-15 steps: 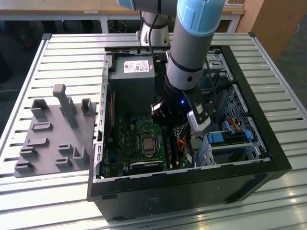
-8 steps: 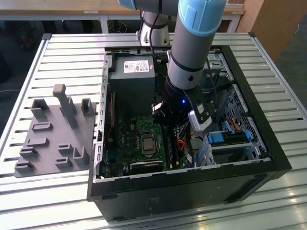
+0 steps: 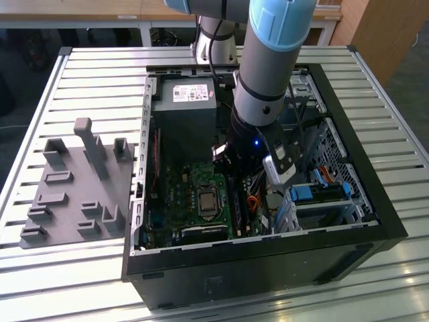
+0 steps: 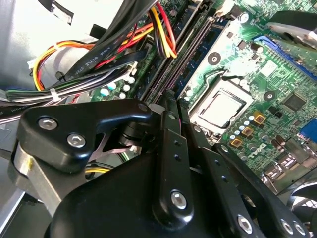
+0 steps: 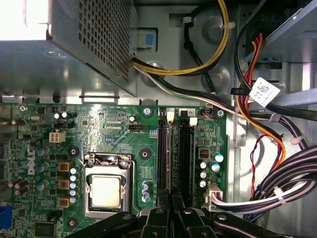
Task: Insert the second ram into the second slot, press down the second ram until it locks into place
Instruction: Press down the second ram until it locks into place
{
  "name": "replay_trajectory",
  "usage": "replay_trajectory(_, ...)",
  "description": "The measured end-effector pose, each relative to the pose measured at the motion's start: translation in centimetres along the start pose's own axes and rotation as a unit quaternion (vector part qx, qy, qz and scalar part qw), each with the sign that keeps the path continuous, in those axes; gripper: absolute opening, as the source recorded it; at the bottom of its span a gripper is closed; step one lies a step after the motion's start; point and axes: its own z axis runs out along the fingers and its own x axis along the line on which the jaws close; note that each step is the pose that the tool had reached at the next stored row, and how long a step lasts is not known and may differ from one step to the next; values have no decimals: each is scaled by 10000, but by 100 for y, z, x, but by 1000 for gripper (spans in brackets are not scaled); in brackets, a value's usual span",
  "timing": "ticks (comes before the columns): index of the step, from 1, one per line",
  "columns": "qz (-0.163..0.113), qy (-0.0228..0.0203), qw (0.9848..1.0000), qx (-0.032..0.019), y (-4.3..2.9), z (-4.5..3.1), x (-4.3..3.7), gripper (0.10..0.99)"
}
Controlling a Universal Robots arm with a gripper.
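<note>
My gripper (image 3: 242, 171) reaches down into the open computer case (image 3: 375, 201), over the memory slots (image 3: 236, 201) beside the processor socket. In both wrist views its two black fingers lie pressed together, shut, with nothing visible between them. The gripper's tips (image 5: 171, 196) sit at the near end of the two long dark slots (image 5: 185, 153). A thin dark strip, apparently the second ram (image 5: 169, 158), stands edge-on in the slot nearer the socket. In the second wrist view my gripper (image 4: 171, 101) touches the end of that strip (image 4: 190, 54). Whether it is latched I cannot tell.
The processor socket (image 5: 106, 191) lies right beside the slots. A grey power supply (image 3: 184, 100) fills the case's far end. Bundled cables (image 5: 282, 183) crowd the other side of the slots, with blue drive brackets (image 3: 315, 194) beyond. A grey fixture tray (image 3: 74, 188) sits at the exterior view's left.
</note>
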Motion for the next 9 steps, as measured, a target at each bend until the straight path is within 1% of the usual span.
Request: replay_trajectory(9,0,0,10000,-1,-4,9,7,137)
